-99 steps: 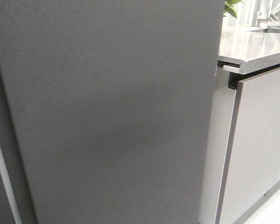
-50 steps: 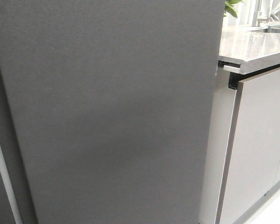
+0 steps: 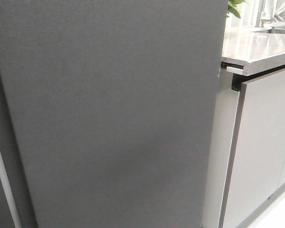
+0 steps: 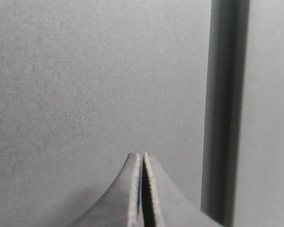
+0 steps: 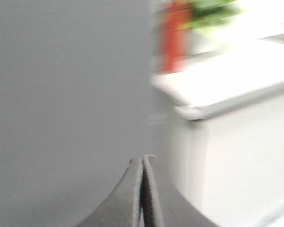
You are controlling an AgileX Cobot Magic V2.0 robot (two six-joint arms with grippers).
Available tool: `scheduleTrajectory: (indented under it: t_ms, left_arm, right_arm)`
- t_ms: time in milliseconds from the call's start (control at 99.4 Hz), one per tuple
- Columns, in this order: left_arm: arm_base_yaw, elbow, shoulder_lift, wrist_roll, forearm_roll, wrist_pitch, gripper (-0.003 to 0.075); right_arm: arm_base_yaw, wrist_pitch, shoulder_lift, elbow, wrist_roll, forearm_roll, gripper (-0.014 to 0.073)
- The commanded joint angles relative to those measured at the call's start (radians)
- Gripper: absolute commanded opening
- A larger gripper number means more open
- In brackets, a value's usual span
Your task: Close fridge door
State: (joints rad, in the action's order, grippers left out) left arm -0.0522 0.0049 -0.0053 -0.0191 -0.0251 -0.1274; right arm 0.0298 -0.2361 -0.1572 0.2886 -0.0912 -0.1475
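Across the left and centre of the front view, the fridge door (image 3: 114, 114) fills the frame, a tall flat dark grey panel with a fine matte texture and no handle. It looks stiff and fairly heavy, hinged rather than liftable, so I judge a flat push near its free edge suits it better than any grasp. The left gripper (image 4: 142, 158) has its fingers pressed together, holding nothing, tips close to the panel. The right gripper (image 5: 142, 161) is likewise pinched closed and empty, near the door's right edge. At the right stand the counter (image 3: 258, 47) and pale cabinet front (image 3: 263, 147), close beside the door; nothing visibly blocks it.
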Motion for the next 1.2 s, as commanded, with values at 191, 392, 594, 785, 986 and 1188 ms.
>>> scheduleTrajectory:
  t_ms: [191,392,594,785,986,1188]
  left_arm:
    - [0.006,0.035,-0.010,-0.004,-0.005,-0.073,-0.0020]
    - [0.006,0.035,-0.010,-0.004,-0.005,-0.073,-0.0020]
    - [0.006,0.035,-0.010,-0.004,-0.005,-0.073,-0.0020]
    - [0.006,0.035,-0.010,-0.004,-0.005,-0.073,-0.0020]
    - [0.006,0.035,-0.010,-0.004,-0.005,-0.073,-0.0020]
    - [0.006,0.035,-0.010,-0.004,-0.005,-0.073,-0.0020]
  right_arm:
    - [-0.127,0.263,0.126,-0.243,-0.011,-0.005,-0.0045]
    - [-0.127,0.289,0.166,-0.325,-0.013,-0.003,-0.0044]
    - [-0.127,0.272,0.186,-0.325,-0.013,-0.007,-0.0044]
    - [-0.127,0.272,0.186,-0.325,-0.013,-0.007,-0.0044]
    - [-0.127,0.272,0.186,-0.325,-0.013,-0.007,-0.0045]
    - [-0.127,0.272,0.186,-0.325,-0.013,-0.007,-0.0044]
